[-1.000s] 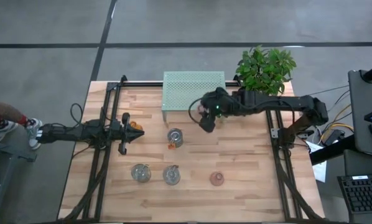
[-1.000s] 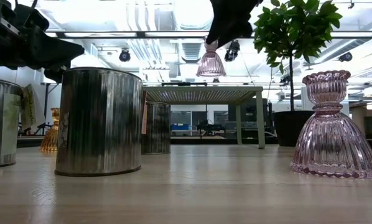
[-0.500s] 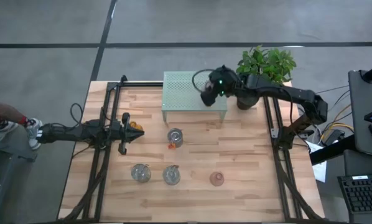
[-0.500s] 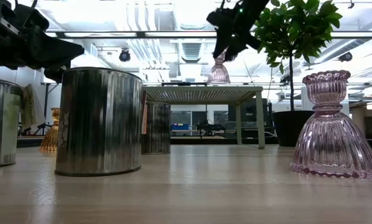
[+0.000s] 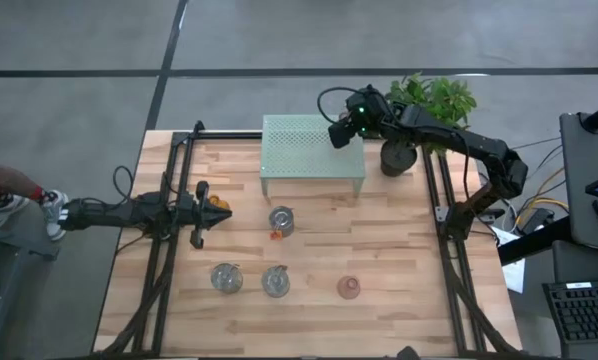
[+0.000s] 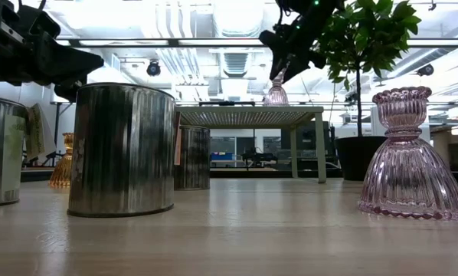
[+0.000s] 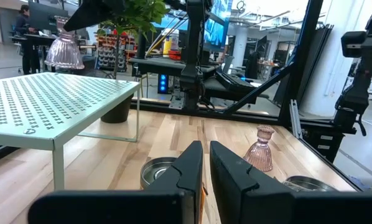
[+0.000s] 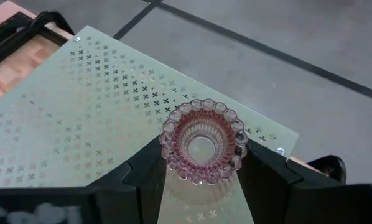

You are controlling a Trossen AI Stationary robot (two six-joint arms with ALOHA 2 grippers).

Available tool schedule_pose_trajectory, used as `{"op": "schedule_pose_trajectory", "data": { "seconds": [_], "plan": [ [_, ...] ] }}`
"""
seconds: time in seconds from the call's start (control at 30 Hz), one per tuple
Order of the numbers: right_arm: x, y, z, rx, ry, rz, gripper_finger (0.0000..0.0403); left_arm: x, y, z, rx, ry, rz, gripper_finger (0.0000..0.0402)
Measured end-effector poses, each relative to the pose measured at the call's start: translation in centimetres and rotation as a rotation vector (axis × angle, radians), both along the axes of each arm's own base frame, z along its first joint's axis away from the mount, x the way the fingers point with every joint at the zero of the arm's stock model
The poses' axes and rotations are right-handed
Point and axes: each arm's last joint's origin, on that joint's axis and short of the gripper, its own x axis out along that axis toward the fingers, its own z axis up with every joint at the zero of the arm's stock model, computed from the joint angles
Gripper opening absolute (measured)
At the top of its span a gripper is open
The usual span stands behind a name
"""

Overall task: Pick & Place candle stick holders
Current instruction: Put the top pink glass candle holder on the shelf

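Note:
My right gripper [image 5: 341, 134] is shut on a pale pink candle stick holder [image 8: 203, 142] over the far right corner of the pale green mesh shelf [image 5: 299, 150]. The holder also shows in the low view [image 6: 275, 93]. My left gripper [image 5: 201, 206] is shut and empty at the table's left, beside the amber holder [image 5: 218, 206], which stands on its base. A second pink holder [image 5: 349, 288] stands near the front. Three silvery jars stand mid-table: one with an orange tag [image 5: 281, 221] and two others [image 5: 226, 277] [image 5: 275, 281]. My right gripper pinches the pink holder's upper part, just under its scalloped rim [image 8: 168, 149], between its two fingers. The fingers come from above, slanting down. The holder hangs upright, cup opening up, its base close over the shelf top; whether it touches the shelf I cannot tell.
A potted green plant [image 5: 429, 100] stands at the far right, close behind my right arm. The shelf stands on thin legs [image 6: 321, 146] at the table's far middle. Dark frame rails [image 5: 159, 270] run along both table sides. A person's shoe [image 5: 19, 195] shows left of the table.
My right gripper has carried the pink holder from above the shelf's front right edge toward the far edge, over the shelf top to its far right corner. The holder has stayed upright in the hold.

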Motion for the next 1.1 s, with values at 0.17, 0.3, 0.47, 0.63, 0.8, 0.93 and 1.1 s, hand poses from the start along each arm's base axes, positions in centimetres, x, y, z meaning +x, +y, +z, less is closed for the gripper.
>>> {"op": "schedule_pose_trajectory", "data": {
  "seconds": [0.17,0.3,0.47,0.63,0.8,0.93,1.1],
  "plan": [
    [0.4,-0.2,-0.6,0.003,0.009,0.005,0.0169,0.0,0.0,0.0,0.000,0.000,0.000,0.0035],
    [0.7,-0.3,-1.5,0.020,0.036,0.006,0.0170,0.0,0.0,0.0,0.000,0.000,-0.001,0.0035],
    [0.8,-0.4,-2.2,0.030,0.055,0.005,0.0176,0.0,0.0,0.0,0.000,0.000,0.000,0.0035],
    [0.8,-0.5,-2.1,0.007,0.061,-0.019,0.0170,0.0,0.0,0.0,0.000,0.000,0.000,0.0035],
    [0.7,-0.6,-2.2,-0.009,0.071,-0.039,0.0167,0.0,0.0,0.0,0.000,0.000,0.000,0.0035],
    [0.8,-1.0,-2.2,-0.027,0.063,-0.063,0.0174,0.0,0.0,0.0,0.000,0.000,0.000,0.0035],
    [1.1,-1.5,-2.7,-0.018,0.049,-0.091,0.0177,0.0,0.0,0.0,0.000,0.001,0.000,0.0035]
  ]
}}
